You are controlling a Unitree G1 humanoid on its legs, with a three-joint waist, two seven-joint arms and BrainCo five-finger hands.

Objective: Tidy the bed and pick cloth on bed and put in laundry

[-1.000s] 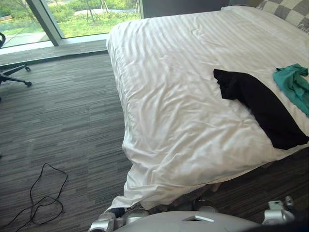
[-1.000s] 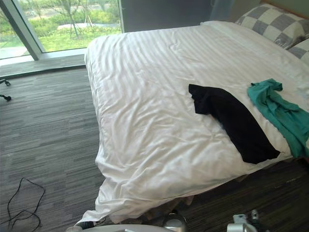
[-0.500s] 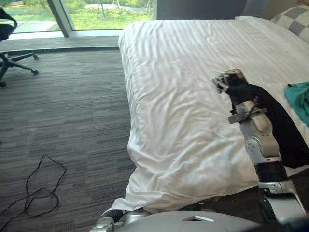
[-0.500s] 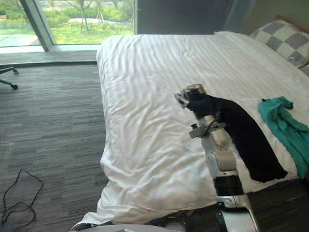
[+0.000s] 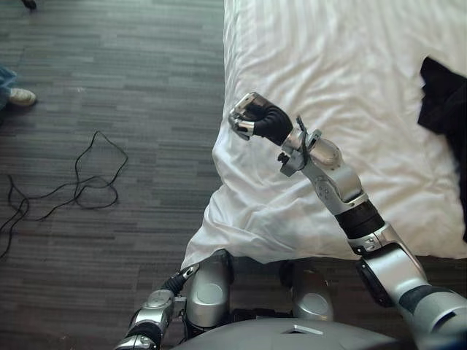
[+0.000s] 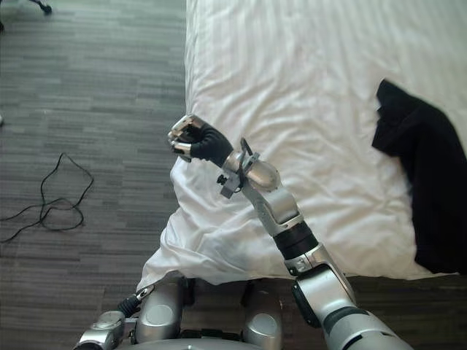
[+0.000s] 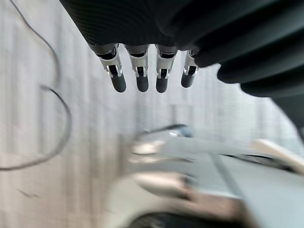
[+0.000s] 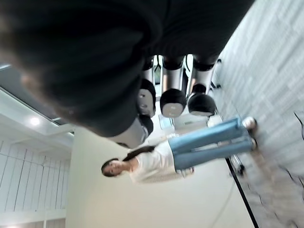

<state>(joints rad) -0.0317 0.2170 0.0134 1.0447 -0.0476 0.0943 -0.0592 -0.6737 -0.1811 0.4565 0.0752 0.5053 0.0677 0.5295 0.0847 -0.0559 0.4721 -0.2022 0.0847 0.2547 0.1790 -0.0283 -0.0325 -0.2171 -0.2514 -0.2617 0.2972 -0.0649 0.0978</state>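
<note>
A black cloth (image 6: 427,171) lies spread on the white striped duvet (image 5: 350,58), toward the bed's right side. My right hand (image 5: 255,120) is raised over the duvet's near-left corner, well left of the cloth. Its fingers (image 8: 173,99) are curled into a fist with nothing in them. My left hand (image 5: 175,283) hangs low beside the bed's corner, above the carpet, with straight fingers (image 7: 137,76) holding nothing.
The duvet's corner (image 5: 211,240) droops toward the grey carpet (image 5: 109,65). A person's shoe (image 5: 22,96) shows at the far left on the floor. The right wrist view shows a person (image 8: 185,152) in blue jeans standing across the room.
The camera has tipped down toward the bed's foot. My right hand has swung left, away from the black cloth's end to above the duvet's corner, and curled up. The left hand has come into view.
</note>
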